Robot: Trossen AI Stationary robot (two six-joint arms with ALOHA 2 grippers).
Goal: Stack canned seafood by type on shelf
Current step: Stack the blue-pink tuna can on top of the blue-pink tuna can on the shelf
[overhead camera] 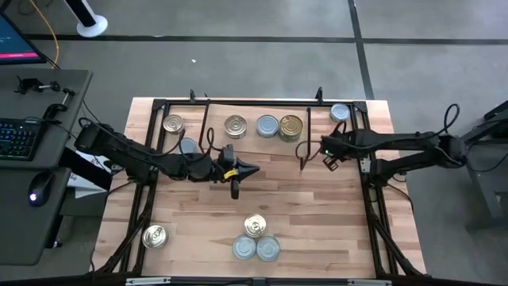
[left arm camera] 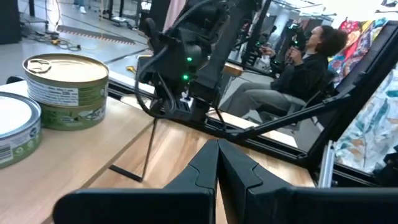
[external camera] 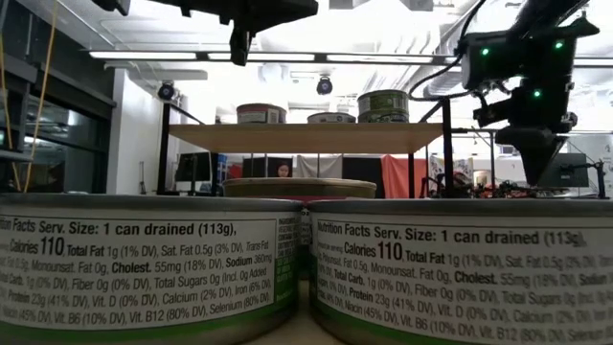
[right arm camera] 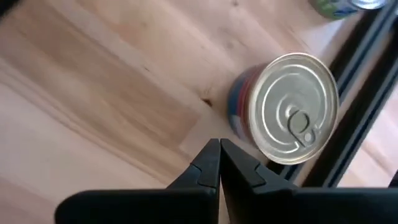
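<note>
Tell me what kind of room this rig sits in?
Likely a robotics lab or workshop: a desk with a keyboard beside the table, a bare concrete floor, and a seated person behind.

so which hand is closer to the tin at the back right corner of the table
Right. The right hand sits just in front of that tin; the left hand is mid-table, well off to the left.

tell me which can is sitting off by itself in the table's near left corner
The silver-lidded can alone at the near left corner; the other near-edge cans are clustered together at the middle.
</note>
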